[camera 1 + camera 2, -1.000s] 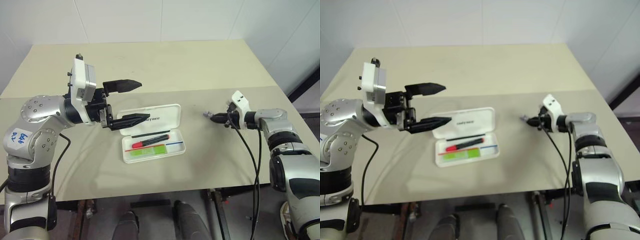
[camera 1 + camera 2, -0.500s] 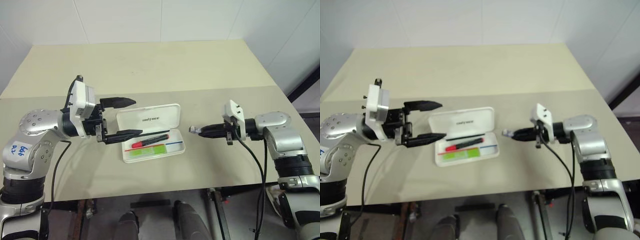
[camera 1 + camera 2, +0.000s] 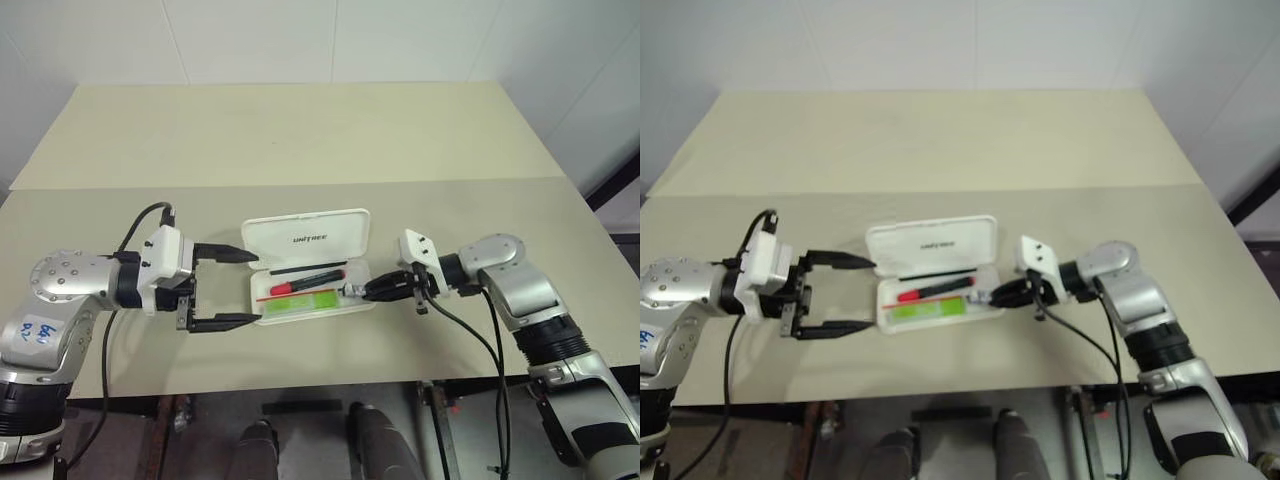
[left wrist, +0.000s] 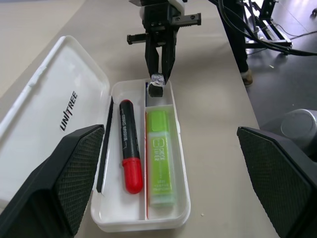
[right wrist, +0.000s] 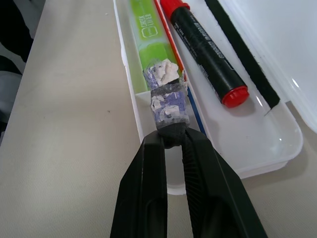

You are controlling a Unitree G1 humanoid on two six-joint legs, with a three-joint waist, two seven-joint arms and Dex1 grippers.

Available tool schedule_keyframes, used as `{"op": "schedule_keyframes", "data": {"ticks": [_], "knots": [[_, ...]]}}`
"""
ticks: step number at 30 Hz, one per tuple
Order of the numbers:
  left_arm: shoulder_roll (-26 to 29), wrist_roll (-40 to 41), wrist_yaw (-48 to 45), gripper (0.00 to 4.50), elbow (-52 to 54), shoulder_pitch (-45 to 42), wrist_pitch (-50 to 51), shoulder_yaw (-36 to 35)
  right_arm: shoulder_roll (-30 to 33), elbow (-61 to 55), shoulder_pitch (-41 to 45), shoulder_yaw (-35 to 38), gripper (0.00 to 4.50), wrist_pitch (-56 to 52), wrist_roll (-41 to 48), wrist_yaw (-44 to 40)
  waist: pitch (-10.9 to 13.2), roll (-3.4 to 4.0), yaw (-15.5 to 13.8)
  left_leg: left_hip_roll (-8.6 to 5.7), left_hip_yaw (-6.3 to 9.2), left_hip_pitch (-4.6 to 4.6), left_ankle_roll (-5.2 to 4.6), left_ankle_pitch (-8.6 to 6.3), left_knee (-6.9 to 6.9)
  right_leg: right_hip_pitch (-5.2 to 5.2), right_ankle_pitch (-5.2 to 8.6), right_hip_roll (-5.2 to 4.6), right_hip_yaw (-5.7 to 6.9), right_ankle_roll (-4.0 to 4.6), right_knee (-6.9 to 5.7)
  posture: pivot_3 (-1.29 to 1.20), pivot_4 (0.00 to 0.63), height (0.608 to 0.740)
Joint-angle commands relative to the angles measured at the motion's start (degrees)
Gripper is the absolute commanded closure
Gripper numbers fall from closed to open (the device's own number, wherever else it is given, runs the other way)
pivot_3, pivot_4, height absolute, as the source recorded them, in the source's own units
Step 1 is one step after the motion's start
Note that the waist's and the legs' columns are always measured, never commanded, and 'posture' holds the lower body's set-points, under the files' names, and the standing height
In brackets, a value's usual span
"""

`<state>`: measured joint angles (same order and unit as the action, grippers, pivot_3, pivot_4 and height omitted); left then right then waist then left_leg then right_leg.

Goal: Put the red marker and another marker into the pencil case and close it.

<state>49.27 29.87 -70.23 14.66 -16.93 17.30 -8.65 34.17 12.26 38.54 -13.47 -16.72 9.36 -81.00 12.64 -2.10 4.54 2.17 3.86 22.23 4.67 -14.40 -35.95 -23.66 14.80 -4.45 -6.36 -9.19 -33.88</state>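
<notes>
Cables [image 3: 470, 330] trail from my right arm over the beige worktop [image 3: 300, 140], white walls behind. The white plastic case [image 3: 312, 266] lies open, red marker [image 3: 305, 282] and green marker [image 3: 300, 302] inside. My right pincer [image 5: 171, 133] is clamped on a small foil-wrapped lump [image 5: 166, 94] over the case's end; my left pincer [image 3: 232, 288] gapes wide beside the case.

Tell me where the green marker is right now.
The green marker lies in the open pencil case's tray, in the front compartment beside the red marker, between the left gripper and right gripper.

both markers [image 4: 131, 146] in pencil case [image 3: 312, 238], on table [image 3: 300, 130]
</notes>
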Motion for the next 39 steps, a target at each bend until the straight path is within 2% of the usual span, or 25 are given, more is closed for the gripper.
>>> {"op": "schedule_keyframes", "data": {"ticks": [1,15,22,34,35,39], "knots": [[0.7,-0.1,-0.1,0.0,0.6,0.2,-1.1,-0.6,1.1,1.0,1.3,-0.5,4.31,2.1,-0.4,-1.2,0.0,0.0,0.1,0.0,0.0,0.0,0.0,0.0,0.0,0.0,0.0,0.0,0.0,-0.01,0.0,0.0,0.15,0.74],[0.1,-0.2,1.1,0.0,0.9,-1.3,-0.9,0.8,1.2,6.9,3.9,-2.2,4.31,7.0,-2.3,-1.9,0.0,0.0,0.2,0.0,0.0,-0.04,0.0,0.0,-0.02,0.01,0.0,0.0,0.0,0.0,-0.05,0.0,0.15,0.74],[-0.2,-0.6,1.1,0.0,0.3,-2.2,-1.3,1.2,0.1,7.0,5.0,-2.7,4.31,6.0,-2.6,-1.3,0.0,0.0,0.3,0.0,0.0,-0.05,0.0,0.0,-0.03,0.01,-0.01,0.0,0.0,-0.01,-0.07,0.0,0.15,0.74],[-0.9,-1.2,1.4,0.0,-0.3,-3.0,-1.9,1.7,-0.7,5.8,6.4,-1.5,0.18,4.5,-1.4,-1.7,0.0,0.0,0.2,0.0,0.0,-0.06,-0.01,0.01,-0.06,0.01,-0.03,0.0,0.0,-0.05,-0.11,0.0,0.15,0.74],[-0.9,-1.2,1.5,0.0,-0.4,-3.1,-1.9,1.8,-0.8,5.6,6.7,-1.1,0.02,4.1,-1.1,-1.5,0.0,0.0,0.2,0.0,0.0,-0.05,-0.01,0.01,-0.06,0.01,-0.03,0.0,0.0,-0.05,-0.1,0.0,0.15,0.74],[-1.1,-1.0,1.7,0.0,-0.7,-3.3,-2.0,1.8,0.2,2.1,7.2,1.0,0.02,1.3,2.3,-2.8,0.0,0.0,0.3,0.0,0.0,-0.05,-0.01,0.01,-0.03,0.0,-0.04,0.0,0.01,-0.07,-0.11,0.0,0.15,0.74]]}}
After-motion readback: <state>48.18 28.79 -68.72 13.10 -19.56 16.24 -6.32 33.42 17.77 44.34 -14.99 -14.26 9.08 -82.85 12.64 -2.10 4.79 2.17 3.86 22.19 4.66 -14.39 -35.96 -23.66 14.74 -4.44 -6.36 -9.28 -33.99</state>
